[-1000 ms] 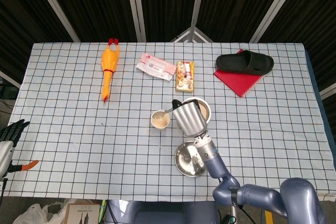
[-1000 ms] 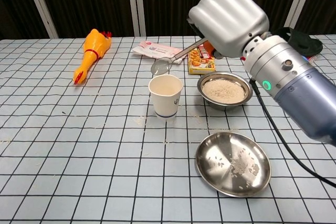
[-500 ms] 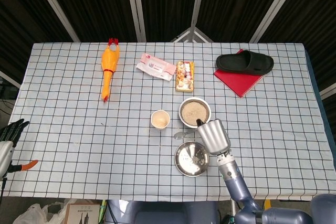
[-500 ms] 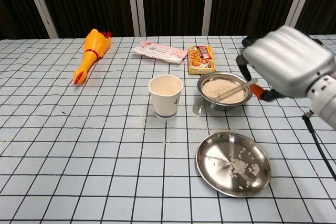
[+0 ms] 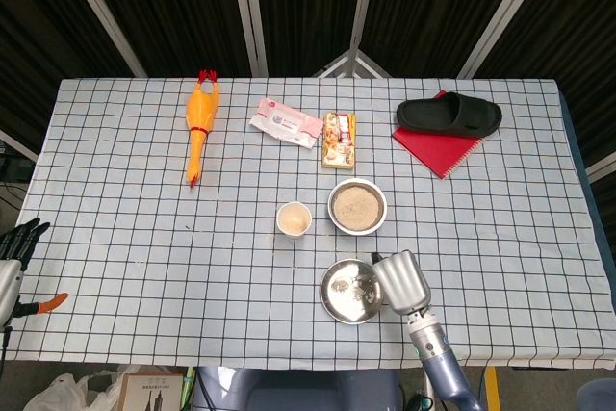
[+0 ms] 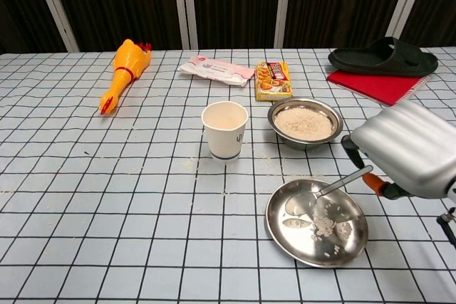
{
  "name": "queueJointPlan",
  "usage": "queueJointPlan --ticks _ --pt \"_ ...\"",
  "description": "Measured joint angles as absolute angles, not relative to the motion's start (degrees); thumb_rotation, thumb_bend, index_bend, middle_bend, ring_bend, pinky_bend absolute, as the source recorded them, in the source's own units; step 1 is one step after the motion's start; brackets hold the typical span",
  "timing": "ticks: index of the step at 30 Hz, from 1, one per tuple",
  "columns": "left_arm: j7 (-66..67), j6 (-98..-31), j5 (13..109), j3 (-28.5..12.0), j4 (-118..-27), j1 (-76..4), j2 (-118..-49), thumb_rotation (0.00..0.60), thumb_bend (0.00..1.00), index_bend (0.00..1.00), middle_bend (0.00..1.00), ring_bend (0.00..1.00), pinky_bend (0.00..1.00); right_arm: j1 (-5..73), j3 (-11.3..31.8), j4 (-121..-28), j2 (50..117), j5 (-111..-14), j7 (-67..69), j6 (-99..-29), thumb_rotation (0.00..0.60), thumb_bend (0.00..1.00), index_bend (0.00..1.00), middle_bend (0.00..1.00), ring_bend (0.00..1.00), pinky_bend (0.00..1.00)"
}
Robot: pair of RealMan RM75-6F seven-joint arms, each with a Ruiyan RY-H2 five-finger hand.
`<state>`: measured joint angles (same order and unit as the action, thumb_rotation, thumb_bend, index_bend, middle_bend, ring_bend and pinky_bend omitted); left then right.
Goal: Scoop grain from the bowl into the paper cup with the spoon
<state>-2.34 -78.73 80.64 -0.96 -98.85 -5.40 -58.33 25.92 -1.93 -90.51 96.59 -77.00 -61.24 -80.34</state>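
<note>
Two risks ahead. Right hand pinching slim metal spoon over flat steel plate, away from grain-filled steel bowl beside white paper cup: possible loose-grip spill, cup knocked. Left hand at table edge, dark fingers apart, empty.

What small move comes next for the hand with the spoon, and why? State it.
Probably lower the spoon the rest of the way and set it down in the steel plate. The right hand holds it by the handle with its bowl already over the plate, well away from the grain bowl and the paper cup, so it looks like a put-down rather than another scoop.
</note>
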Motion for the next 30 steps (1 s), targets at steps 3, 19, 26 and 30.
queueJointPlan --ticks 3,19,26,30 --pt "-2.3 -78.6 80.7 -1.0 -98.8 -5.4 -58.3 0.600 0.00 0.00 0.00 0.00 0.00 25.4 -1.9 -90.9 96.3 -76.5 -62.4 -80.1 0.600 0.68 0.55 0.93 1.00 1.00" --pt "-1.5 -78.9 80.4 -1.0 -98.7 -5.3 -58.5 0.600 0.00 0.00 0.00 0.00 0.00 23.5 -1.7 -92.4 94.3 -77.5 -64.5 -80.2 0.600 0.48 0.30 0.89 0.98 1.00" --pt "-1.1 -79.9 81.2 -1.1 -98.1 -5.0 -59.0 0.600 0.00 0.00 0.00 0.00 0.00 22.4 -1.0 -94.8 89.2 -79.4 -60.9 -82.2 0.600 0.48 0.14 0.47 0.58 0.78" --pt "-0.9 -80.2 82.0 -0.9 -97.6 -5.0 -59.2 0.600 0.00 0.00 0.00 0.00 0.00 20.6 -1.1 -97.9 83.8 -78.5 -56.7 -82.8 0.600 0.46 0.01 0.12 0.20 0.48"
